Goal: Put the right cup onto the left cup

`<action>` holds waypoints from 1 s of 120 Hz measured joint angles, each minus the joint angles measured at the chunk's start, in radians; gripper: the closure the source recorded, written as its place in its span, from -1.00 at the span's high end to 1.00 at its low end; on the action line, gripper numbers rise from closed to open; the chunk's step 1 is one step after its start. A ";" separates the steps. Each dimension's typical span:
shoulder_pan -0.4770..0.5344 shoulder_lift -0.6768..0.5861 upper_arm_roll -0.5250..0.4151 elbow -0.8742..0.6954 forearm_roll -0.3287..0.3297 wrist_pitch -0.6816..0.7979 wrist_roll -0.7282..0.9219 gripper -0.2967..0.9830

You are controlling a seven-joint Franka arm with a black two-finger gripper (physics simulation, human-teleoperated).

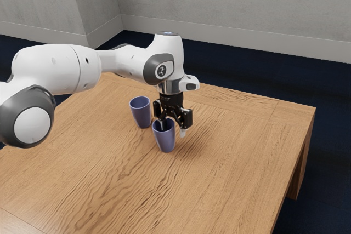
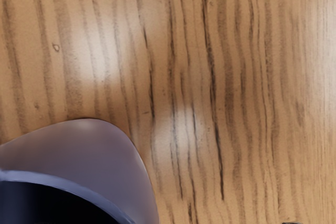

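Fingers [image 1: 183,132] of the gripper [image 1: 173,129] spread apart, one at the mouth of the blue-violet cup nearer the exterior camera [image 1: 166,143], the other outside it; that cup upright on the table [image 1: 236,152], near the upright farther cup [image 1: 141,114].

A grained wooden table [image 1: 236,157] stands on dark blue floor [image 1: 329,146] near grey walls [image 1: 230,4].

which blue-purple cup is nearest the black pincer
The blue-purple cup nearer the exterior view's right, the black pincer at its rim; the other cup stands clear.
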 joint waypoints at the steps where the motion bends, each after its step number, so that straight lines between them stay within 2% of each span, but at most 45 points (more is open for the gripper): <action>1: 0.000 0.000 0.001 0.000 0.000 0.000 0.000 0.30; 40: -0.007 0.000 0.016 0.000 0.001 0.003 -0.004 -0.18; 75: -0.014 -0.001 0.016 0.002 0.000 0.005 -0.006 -0.52; 99: -0.014 -0.014 0.017 -0.004 0.002 0.003 -0.007 -0.64; 120: -0.012 -0.079 0.017 -0.035 0.005 0.007 -0.009 -0.67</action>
